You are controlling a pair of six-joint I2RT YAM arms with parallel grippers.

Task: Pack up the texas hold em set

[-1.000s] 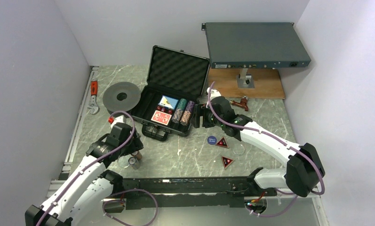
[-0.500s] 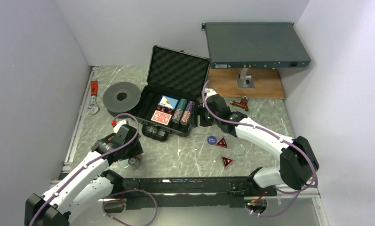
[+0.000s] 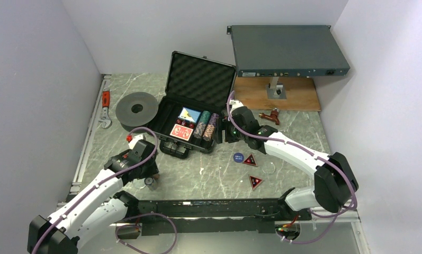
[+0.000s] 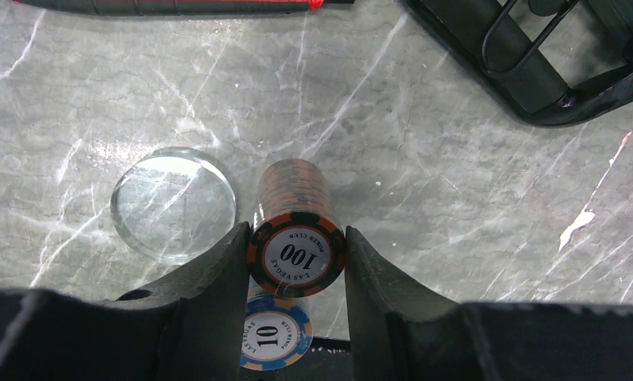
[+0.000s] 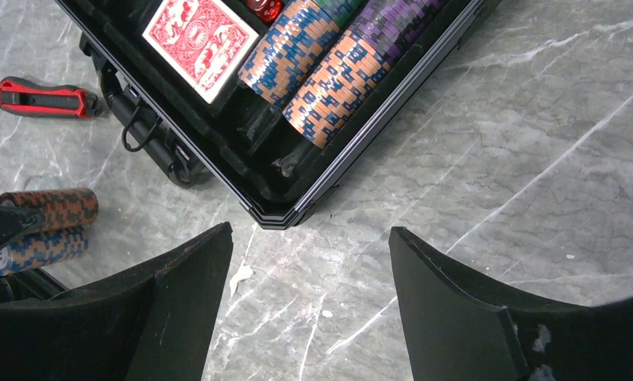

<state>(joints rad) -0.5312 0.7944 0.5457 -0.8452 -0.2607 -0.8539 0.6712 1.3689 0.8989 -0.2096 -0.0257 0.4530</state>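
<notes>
The black briefcase point(image 3: 172, 145) lies open with its foam lid point(image 3: 200, 79) raised. In it are a red deck point(image 3: 181, 132), a blue deck point(image 3: 189, 115) and striped chip stacks point(image 3: 206, 125). My left gripper point(image 4: 296, 231) is shut on an orange-black chip stack point(image 4: 297, 238) lying on the table, one finger on each side. A blue chip stack point(image 4: 275, 337) lies just in front of it. My right gripper point(image 5: 309, 230) hangs open and empty above the table by the case's right front corner point(image 5: 285, 214). Two triangular markers point(image 3: 250, 160) point(image 3: 256, 182) and the blue button point(image 3: 238, 156) lie on the table.
A clear disc point(image 4: 174, 205) lies left of the held stack, and another point(image 3: 270, 168) near the markers. A grey rack box point(image 3: 288, 50) on a wooden board point(image 3: 277, 95) stands at the back right. A dark spool point(image 3: 137, 109) and a red-handled wrench point(image 3: 106, 108) lie at the left.
My left gripper's jaws have closed in on the orange-black chip stack. The right arm drew a little closer to the case a second ago and has since held nearly still.
</notes>
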